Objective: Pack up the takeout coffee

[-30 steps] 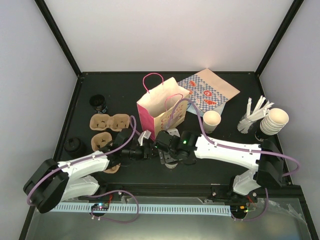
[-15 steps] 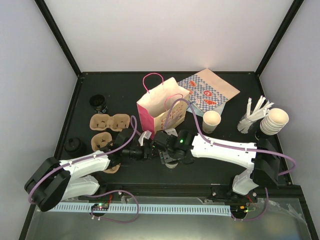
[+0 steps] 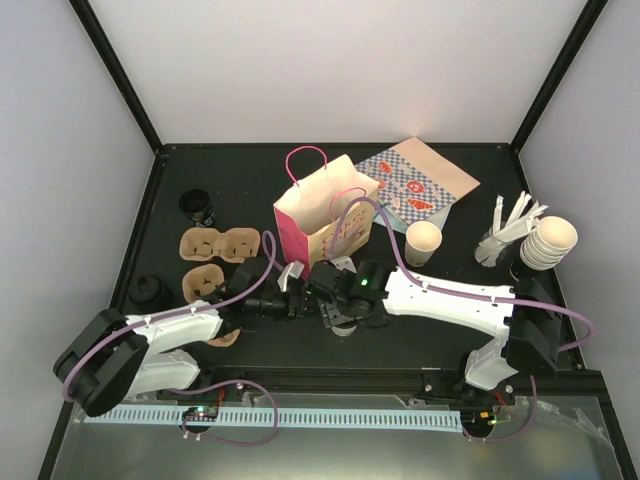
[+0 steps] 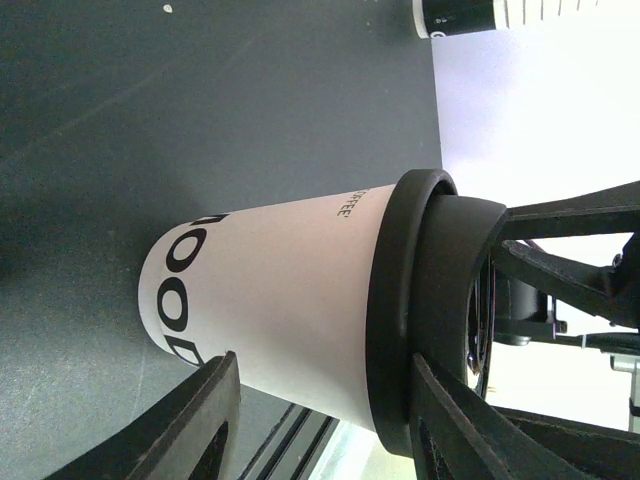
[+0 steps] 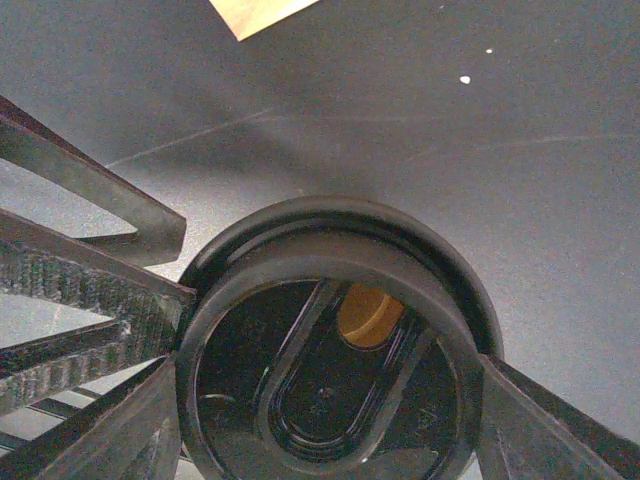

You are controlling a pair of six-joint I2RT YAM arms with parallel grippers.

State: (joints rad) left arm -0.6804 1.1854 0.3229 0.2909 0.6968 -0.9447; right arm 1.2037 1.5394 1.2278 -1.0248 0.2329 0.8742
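Observation:
The takeout coffee (image 4: 280,300) is a white paper cup with dark print, standing on the table near the front and capped by a black lid (image 5: 330,380). From above only a sliver of the takeout coffee (image 3: 343,331) shows under the right arm. My right gripper (image 5: 335,410) points down over the cup, its fingers against both sides of the lid rim. My left gripper (image 4: 322,362) comes in from the left, rolled so one finger is above the other. Its jaws stand apart with the tips at the cup's side and nothing between them. The pink bag (image 3: 325,215) stands open just behind.
Cardboard cup carriers (image 3: 218,245) lie at the left, with a small black cup (image 3: 198,207) and a loose black lid (image 3: 146,290). A patterned flat bag (image 3: 420,185), a single cream cup (image 3: 423,242), white stirrers (image 3: 505,230) and stacked cream cups (image 3: 548,243) sit at the right.
My right gripper has stayed over the cup and its jaws have narrowed onto the lid. The left gripper has barely moved.

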